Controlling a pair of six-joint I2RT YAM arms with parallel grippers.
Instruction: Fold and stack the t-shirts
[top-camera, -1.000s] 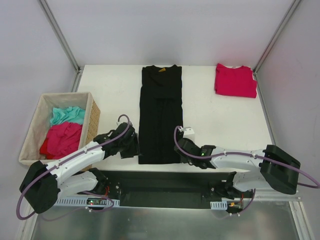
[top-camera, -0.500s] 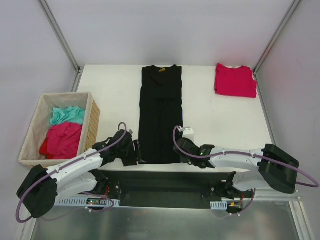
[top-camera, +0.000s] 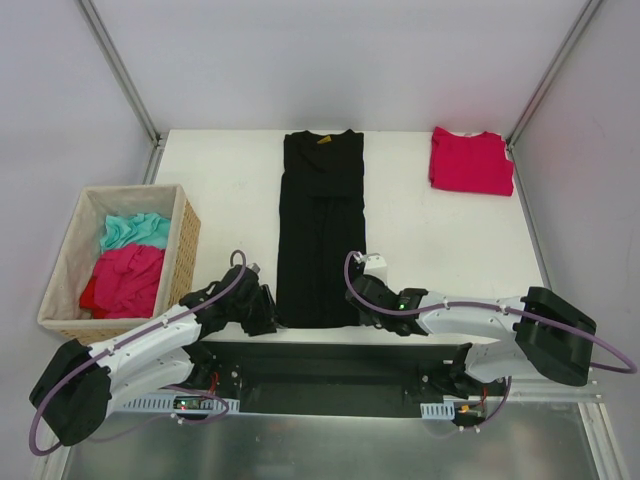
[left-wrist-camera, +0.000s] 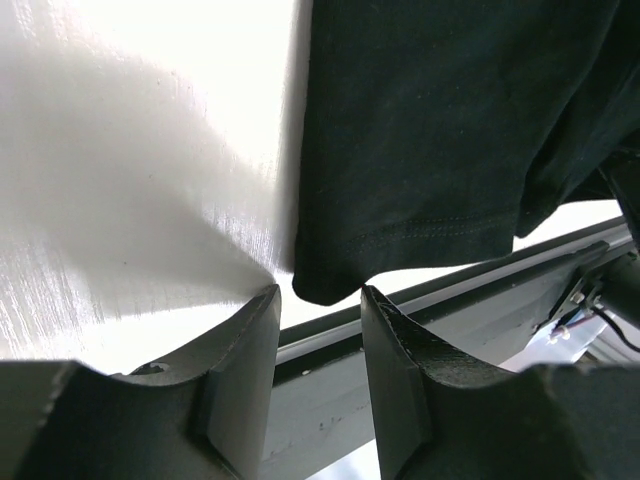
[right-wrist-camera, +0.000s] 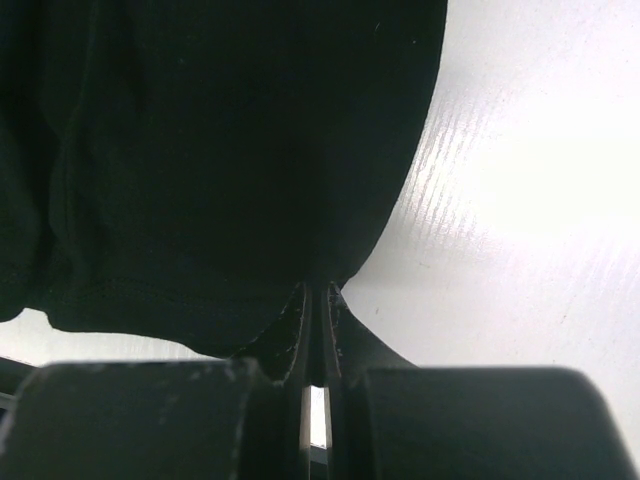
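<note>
The black t-shirt (top-camera: 320, 230) lay lengthwise mid-tabletop. The right hand (right-wrist-camera: 315, 290) pinched its near-right hem corner. The left hand (left-wrist-camera: 318, 292), jaws apart, lined up on the near-left corner, apparently to lift the hem for folding.

The black t-shirt (top-camera: 321, 230) lies as a long strip down the middle of the table (top-camera: 230, 190), from the far edge to the near edge, splitting the bare surface into two lanes. The left lane runs open from the far-left corner to the near edge, hemmed on its outer side by the tall woven basket (top-camera: 186, 240) at the table's left edge. The right lane is wider, and only the folded red t-shirt (top-camera: 471, 162) fills its far-right corner. At the near edge the left gripper (top-camera: 268, 312), jaws apart, and the right gripper (top-camera: 357, 300), fingers pressed together on the hem, crowd the strip's two near corners. Slanted frame posts (top-camera: 120, 70) bound both far corners.
</note>
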